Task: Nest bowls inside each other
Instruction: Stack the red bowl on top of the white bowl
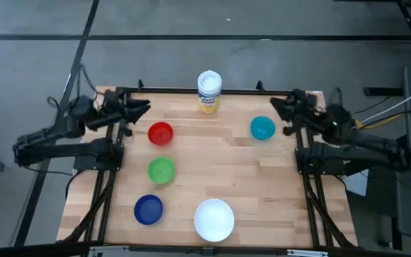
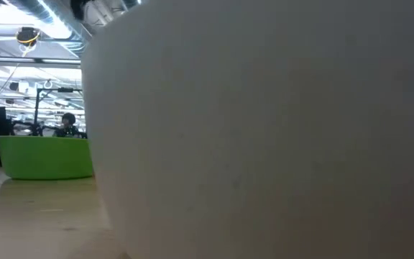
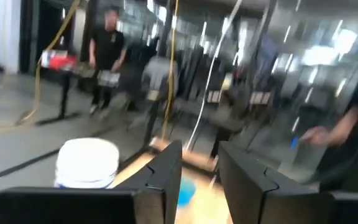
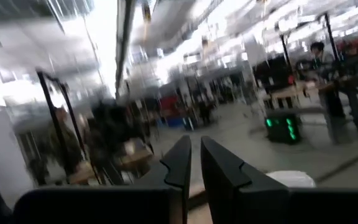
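Observation:
Five bowls rest on their bases on the wooden table [image 1: 220,164]: red [image 1: 160,133], green [image 1: 161,170], dark blue [image 1: 148,209], teal [image 1: 262,128] and a larger white one [image 1: 214,220]. In the low view the white bowl [image 2: 264,137] fills most of the picture, and the green bowl [image 2: 45,157] shows behind it. My left gripper [image 1: 140,108] hovers at the far left, beyond the red bowl, open and empty [image 3: 201,168]. My right gripper [image 1: 277,107] hovers at the far right, beyond the teal bowl, with its fingers almost together and nothing between them [image 4: 196,162].
A white canister with a yellow label [image 1: 209,91] stands at the middle of the far edge, between the two grippers; the left wrist view shows it too [image 3: 87,163]. Black frame rails [image 1: 109,193] run along both sides of the table. People stand in the room beyond [image 3: 107,50].

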Motion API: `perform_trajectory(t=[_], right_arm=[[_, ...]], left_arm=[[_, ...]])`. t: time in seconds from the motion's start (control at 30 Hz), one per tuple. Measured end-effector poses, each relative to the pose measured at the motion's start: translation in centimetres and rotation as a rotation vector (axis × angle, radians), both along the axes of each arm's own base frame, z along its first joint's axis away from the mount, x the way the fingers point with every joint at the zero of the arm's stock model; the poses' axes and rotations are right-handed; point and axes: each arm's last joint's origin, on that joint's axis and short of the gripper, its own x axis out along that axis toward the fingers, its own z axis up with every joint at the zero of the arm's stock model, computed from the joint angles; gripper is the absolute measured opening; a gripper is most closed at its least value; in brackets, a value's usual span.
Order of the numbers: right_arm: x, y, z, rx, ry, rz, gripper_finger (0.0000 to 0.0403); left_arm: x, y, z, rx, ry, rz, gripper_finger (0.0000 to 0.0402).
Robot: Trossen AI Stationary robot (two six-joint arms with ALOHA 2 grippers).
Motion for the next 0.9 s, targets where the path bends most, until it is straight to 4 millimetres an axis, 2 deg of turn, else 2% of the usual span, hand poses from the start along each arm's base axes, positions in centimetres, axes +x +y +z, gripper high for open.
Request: perform_trajectory(t=[0.17,0.3,0.37,0.47,0.6,0.77,0.9], right_arm=[[4.2,-1.3,2.9,-0.026,0.186,-0.043,0.0041],[5.8,-2.3,5.6,-0.038,0.286,-0.122,0.0041],[6.3,-2.6,6.3,-0.028,0.369,-0.141,0.0041],[7.0,-2.8,6.7,-0.001,0.461,-0.141,0.0041],[8.0,-2.8,6.6,0.058,0.47,-0.12,0.0041],[8.7,-2.2,6.5,0.094,0.438,-0.089,0.0041],[9.0,-1.7,7.2,0.06,0.369,-0.051,0.0041]], left_arm=[[2.9,1.1,3.8,0.08,0.3,0.021,0.0104],[3.9,2.2,5.7,0.101,0.502,0.047,0.0104],[3.9,2.5,6.1,0.119,0.622,0.062,0.0104],[4.0,2.9,6.4,0.131,0.745,0.056,0.0104],[3.8,3.1,6.6,0.113,0.776,0.042,0.0104],[3.7,3.2,5.6,0.048,0.871,0.039,0.0105],[4.5,3.5,4.1,-0.046,0.907,-0.006,0.0105]])
